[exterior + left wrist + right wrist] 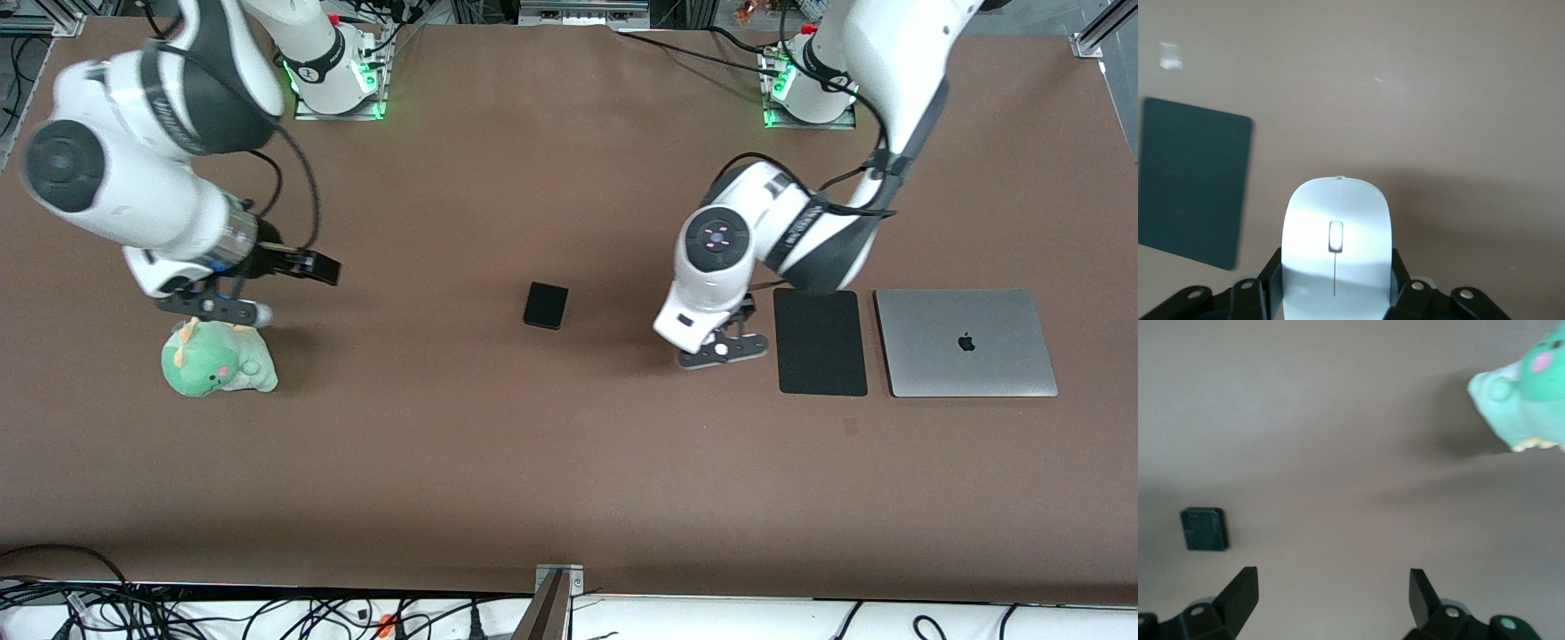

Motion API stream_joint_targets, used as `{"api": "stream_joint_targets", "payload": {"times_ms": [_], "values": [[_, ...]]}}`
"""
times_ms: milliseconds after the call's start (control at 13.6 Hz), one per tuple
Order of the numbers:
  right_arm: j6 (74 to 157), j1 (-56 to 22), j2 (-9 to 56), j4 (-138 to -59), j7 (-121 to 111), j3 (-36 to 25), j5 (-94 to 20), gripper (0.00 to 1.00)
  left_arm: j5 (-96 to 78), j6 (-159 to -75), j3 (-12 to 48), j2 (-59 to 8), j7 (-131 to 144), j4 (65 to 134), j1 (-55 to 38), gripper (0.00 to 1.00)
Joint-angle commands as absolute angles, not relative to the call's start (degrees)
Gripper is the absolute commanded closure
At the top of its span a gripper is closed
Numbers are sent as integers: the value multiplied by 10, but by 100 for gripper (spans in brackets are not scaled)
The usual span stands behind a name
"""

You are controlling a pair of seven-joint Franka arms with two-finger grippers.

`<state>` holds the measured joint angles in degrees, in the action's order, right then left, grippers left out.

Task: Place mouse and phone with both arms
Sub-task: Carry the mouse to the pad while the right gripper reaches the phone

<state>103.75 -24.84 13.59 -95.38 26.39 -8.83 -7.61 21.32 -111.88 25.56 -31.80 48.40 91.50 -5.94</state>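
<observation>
This is a robotics lab. Two white arms are bolted to metal plates with green lights along one edge of a wide brown bench (569,462). Aluminium framing (1098,31) stands at the corners, and loose black cables (133,613) tangle along the edge nearest the front camera. The things laid out are mixed test props: a closed laptop (966,342), a black mat (821,341) and a green plush toy (216,363).

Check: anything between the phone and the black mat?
Only the left gripper holding the mouse, front view, between phone and black mat.
</observation>
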Motion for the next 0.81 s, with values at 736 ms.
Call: {"api": "stream_joint_targets", "payload": {"times_ms": [736], "values": [[1308, -463, 377, -878, 489, -94, -79, 0, 219, -1161, 260, -300, 256, 1015, 132, 57]]}}
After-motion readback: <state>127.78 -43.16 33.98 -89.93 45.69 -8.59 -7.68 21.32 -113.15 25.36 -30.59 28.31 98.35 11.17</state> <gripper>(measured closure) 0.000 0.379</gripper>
